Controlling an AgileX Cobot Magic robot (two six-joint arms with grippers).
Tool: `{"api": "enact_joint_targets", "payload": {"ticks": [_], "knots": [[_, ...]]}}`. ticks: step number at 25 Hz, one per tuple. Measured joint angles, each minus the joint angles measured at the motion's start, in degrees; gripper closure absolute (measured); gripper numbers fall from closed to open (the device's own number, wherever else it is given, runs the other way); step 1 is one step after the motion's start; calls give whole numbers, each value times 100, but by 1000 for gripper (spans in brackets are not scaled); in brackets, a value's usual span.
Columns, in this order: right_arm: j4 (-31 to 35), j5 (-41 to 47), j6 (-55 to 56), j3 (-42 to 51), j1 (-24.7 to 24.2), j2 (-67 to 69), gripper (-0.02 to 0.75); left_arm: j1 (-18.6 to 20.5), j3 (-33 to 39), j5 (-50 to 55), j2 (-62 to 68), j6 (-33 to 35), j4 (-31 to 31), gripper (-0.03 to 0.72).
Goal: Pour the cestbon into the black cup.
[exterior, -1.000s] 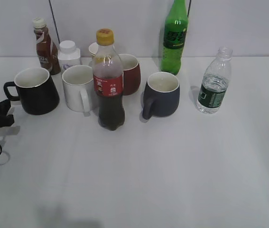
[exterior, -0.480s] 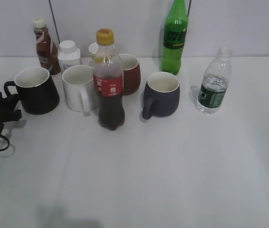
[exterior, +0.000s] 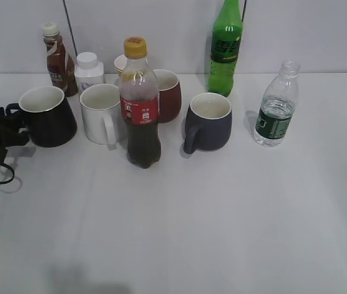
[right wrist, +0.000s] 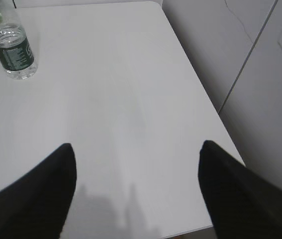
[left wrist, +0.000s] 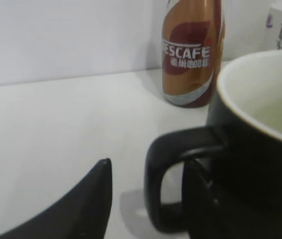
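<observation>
Two grippers are seen: the left gripper [exterior: 5,122], half open, whether it is closing not discernible, is placed at the handle of the black cup [exterior: 46,116] at nine o'clock, while the right gripper [right wrist: 136,174] is spread wide, well apart from the cestbon [exterior: 276,105] at three o'clock.

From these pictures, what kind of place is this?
Probably a robot test bench, not a kitchen: a bare white table against plain wall panels, with mugs like the black cup and the cestbon lined up.
</observation>
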Motion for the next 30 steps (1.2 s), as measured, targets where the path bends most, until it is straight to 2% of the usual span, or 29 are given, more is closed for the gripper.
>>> {"api": "enact_joint_targets", "payload": {"ticks": [3,6,13,18,21,24,27,30], "knots": [[0,0,0,0,0,0,150,0,-128,-12,76,0,40,352],[0,0,0,0,0,0,150,0,-234,1,212,0,76,408],[11,0,0,0,0,0,150,0,-535,-18,308,-83,388,640],[182,-180,-176,-61,0,77,156,-9,-510,-21,269,-90,429,641],[361,-1450,-504,-74,0,671,174,-9,-231,115,7,-48,405,641],[399,-3632,-672,139,0,1747,178,-9,191,297,-409,0,355,644],[381,-6237,-717,593,0,3195,178,-9,585,352,-889,50,345,645],[337,-8313,-309,900,0,4827,179,-9,879,340,-1271,50,337,645]]}}
